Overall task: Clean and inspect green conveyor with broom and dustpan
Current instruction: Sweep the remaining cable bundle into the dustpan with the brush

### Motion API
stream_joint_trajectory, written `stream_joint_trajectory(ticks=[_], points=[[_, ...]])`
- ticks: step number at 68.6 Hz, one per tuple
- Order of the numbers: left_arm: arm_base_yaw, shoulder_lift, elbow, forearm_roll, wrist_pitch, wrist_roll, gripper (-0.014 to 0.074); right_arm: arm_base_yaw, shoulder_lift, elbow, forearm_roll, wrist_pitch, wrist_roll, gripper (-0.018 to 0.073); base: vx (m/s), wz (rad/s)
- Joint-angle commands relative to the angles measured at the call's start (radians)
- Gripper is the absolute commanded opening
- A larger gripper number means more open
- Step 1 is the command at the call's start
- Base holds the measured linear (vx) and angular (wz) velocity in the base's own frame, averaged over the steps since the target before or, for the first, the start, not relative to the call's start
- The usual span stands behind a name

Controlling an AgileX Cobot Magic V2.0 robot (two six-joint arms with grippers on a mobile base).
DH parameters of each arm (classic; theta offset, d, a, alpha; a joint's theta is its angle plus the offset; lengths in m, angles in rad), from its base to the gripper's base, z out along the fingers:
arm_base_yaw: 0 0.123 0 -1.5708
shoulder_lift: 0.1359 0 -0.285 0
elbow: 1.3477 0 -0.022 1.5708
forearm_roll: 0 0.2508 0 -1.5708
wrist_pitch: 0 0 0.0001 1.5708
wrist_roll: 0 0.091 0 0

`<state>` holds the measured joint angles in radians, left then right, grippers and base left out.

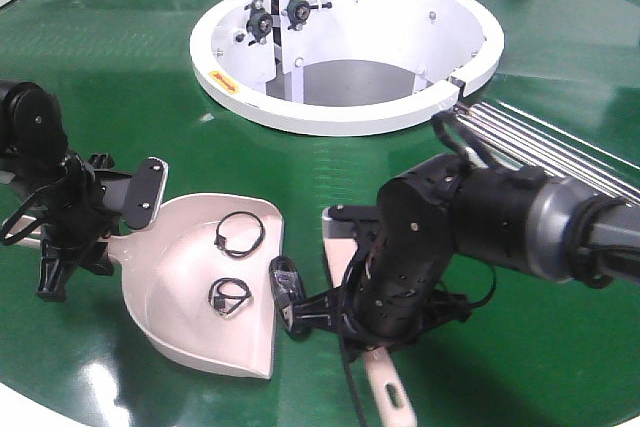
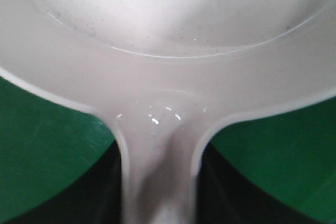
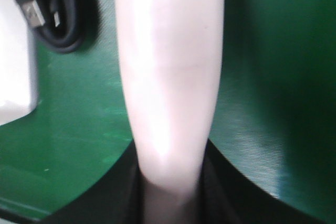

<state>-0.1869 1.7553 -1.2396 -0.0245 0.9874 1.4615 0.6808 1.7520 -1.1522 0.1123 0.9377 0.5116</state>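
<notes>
The green conveyor (image 1: 120, 77) fills the front view, its white ring housing (image 1: 345, 112) at the top centre. The beige-pink dustpan (image 1: 190, 287) lies flat on the belt at the lower left. My left gripper (image 1: 105, 242) is shut on its handle; the left wrist view shows the handle (image 2: 160, 171) between the dark fingers (image 2: 107, 192). My right gripper (image 1: 365, 342) is shut on the broom, whose slotted handle end (image 1: 392, 397) sticks out below the arm. In the right wrist view the broom (image 3: 168, 77) runs up from the gripper (image 3: 170, 182). Its bristles are hidden.
Two coiled black cables (image 1: 240, 235) (image 1: 228, 297) lie inside the dustpan. A third cable (image 1: 285, 282) (image 3: 58, 30) rests on the belt just off the pan's right lip, beside the broom. Steel rollers (image 1: 540, 142) run to the right of the housing.
</notes>
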Motion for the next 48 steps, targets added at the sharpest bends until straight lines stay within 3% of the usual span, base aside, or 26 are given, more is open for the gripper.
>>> stream_joint_trajectory(ticks=[1, 15, 30, 48], points=[[-0.010, -0.038, -0.027, -0.013, -0.007, 0.001, -0.0007, 0.003, -0.016, -0.023, 0.079, -0.051, -0.065, -0.0002, 0.00, 0.00], [-0.010, -0.038, -0.027, -0.013, -0.007, 0.001, -0.0007, 0.005, 0.018, -0.023, 0.164, -0.092, -0.120, -0.0002, 0.00, 0.00], [-0.010, -0.038, -0.027, -0.013, -0.007, 0.001, -0.0007, 0.026, 0.027, -0.026, 0.180, -0.118, -0.127, -0.0002, 0.00, 0.00], [-0.010, -0.038, -0.027, -0.013, -0.006, 0.001, -0.0007, 0.031, 0.092, -0.137, 0.261, -0.040, -0.208, -0.0002, 0.00, 0.00]])
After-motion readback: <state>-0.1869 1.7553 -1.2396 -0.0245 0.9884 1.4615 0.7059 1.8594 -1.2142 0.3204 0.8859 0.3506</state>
